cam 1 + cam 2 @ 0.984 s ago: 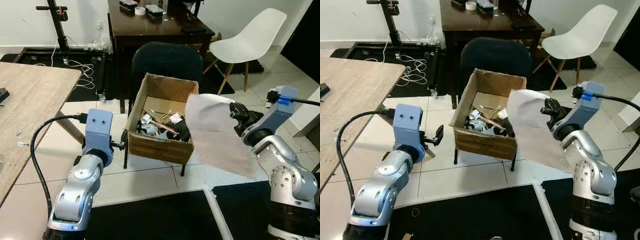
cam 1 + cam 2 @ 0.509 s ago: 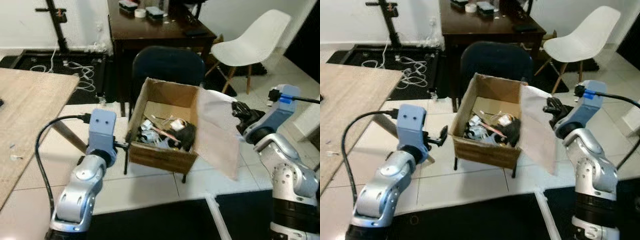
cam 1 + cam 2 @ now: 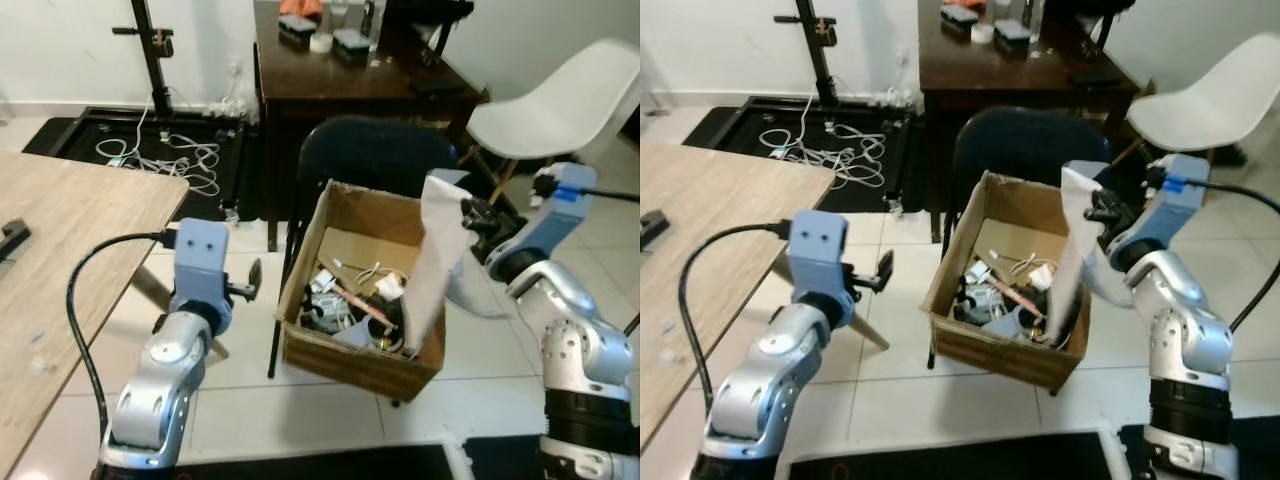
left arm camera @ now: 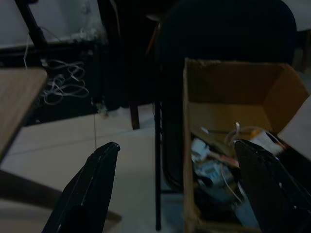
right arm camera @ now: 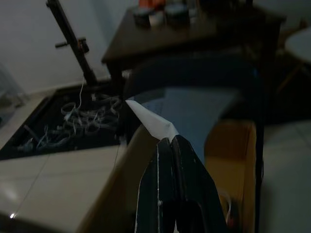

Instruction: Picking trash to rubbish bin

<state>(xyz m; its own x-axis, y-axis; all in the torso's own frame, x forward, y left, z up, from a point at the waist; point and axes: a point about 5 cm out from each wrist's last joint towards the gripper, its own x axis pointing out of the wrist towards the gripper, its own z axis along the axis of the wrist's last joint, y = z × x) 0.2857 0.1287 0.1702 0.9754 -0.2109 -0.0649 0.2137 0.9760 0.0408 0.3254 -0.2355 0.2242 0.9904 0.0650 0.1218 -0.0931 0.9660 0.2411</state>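
Two grippers up in front of me, so here's how things sit. My right gripper (image 5: 170, 141) has its fingers pressed together on the top edge of a big white sheet of paper (image 3: 436, 262), and that sheet hangs down edge-on over the right side of the cardboard box (image 3: 345, 355), with its lower end dipping inside the box rim. In the right wrist view the pinched corner of the sheet pokes up as a white point just past my fingertips.

The cardboard box (that's my rubbish bin here) sits on a dark chair (image 3: 375, 155) and already holds a pile of scraps (image 3: 345, 300): crumpled bits, some wire-looking stuff, something dark near the right wall.

My left gripper (image 3: 254, 276) hovers just left of the box, near its left wall but not touching it. Its fingers (image 4: 85, 194) are spread wide apart with nothing between them, and the left wrist view looks straight into the open box through that gap.

Around me: a light wooden table (image 3: 60, 250) on my left, a dark wooden desk (image 3: 350, 80) behind the chair, a white chair (image 3: 570, 100) to the right, and a tangle of white cables (image 3: 175, 155) on the floor.
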